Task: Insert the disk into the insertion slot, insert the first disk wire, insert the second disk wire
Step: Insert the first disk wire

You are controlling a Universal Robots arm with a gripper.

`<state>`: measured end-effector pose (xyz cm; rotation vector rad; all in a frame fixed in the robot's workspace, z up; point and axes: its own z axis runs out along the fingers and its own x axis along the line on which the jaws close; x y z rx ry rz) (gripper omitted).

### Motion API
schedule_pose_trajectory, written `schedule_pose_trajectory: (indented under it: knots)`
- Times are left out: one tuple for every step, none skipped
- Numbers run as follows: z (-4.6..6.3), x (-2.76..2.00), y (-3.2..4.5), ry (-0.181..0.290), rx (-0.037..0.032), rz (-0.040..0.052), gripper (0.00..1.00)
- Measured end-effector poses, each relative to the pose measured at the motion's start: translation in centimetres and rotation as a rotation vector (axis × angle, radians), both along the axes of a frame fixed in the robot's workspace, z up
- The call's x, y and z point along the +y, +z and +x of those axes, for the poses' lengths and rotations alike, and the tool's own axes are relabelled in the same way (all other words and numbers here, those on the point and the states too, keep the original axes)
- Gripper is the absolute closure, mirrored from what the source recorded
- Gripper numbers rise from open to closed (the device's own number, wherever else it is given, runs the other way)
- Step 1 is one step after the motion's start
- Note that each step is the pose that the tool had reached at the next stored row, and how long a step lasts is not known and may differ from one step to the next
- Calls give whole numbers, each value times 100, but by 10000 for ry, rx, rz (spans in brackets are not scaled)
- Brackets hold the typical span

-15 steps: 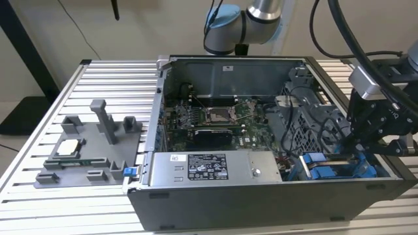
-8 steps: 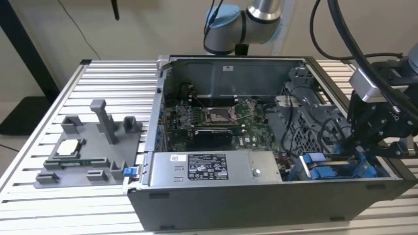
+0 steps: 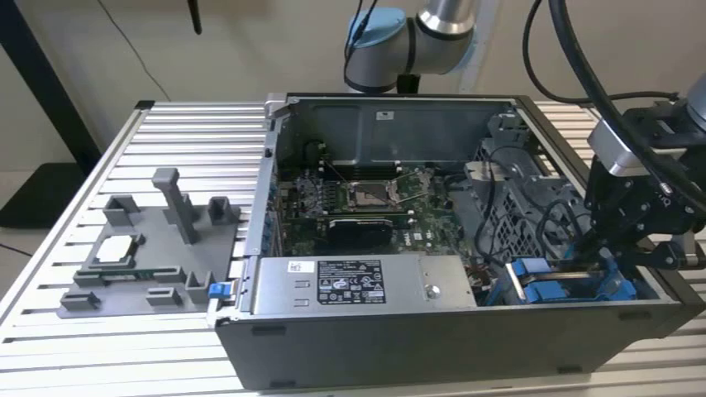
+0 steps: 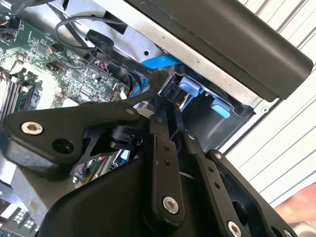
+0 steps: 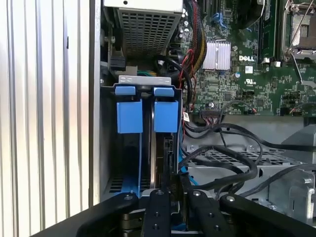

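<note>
Lower right of the exterior view: the hand (image 3: 607, 248) sits at the insertion slot (image 3: 551, 289), half hidden; I cannot tell its grip.

Lighting evenly, whitening the table (image 3: 132, 157) at 9 o'clock in the exterior view, shadowing deep inside the insertion slot (image 5: 126, 163).

Plain beige wall (image 3: 221, 50) well behind the gripper (image 3: 601, 252), thin black cable (image 3: 132, 50) hanging down it, ribbed silver metal table (image 3: 144, 149) spreading beneath and around the gripper, black post (image 3: 50, 83) far off at the exterior view's left, pale floor (image 3: 16, 260) below, soft even light.
</note>
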<state>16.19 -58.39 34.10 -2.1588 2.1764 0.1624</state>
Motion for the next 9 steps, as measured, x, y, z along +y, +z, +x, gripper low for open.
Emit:
schedule_pose_trajectory:
  knots:
    - [0,0,-3,0,0,15,100]
    - [0,0,-6,0,0,32,100]
    - [0,0,-9,-1,-1,48,100]
    - [1,0,-14,-1,0,64,100]
    - [2,-1,-17,-2,0,74,100]
    - [4,-3,-20,-1,-1,80,100]
    - [8,-5,-25,1,-2,88,100]
    - [10,-8,-27,0,0,90,100]
    - [12,-10,-28,-1,0,88,100]
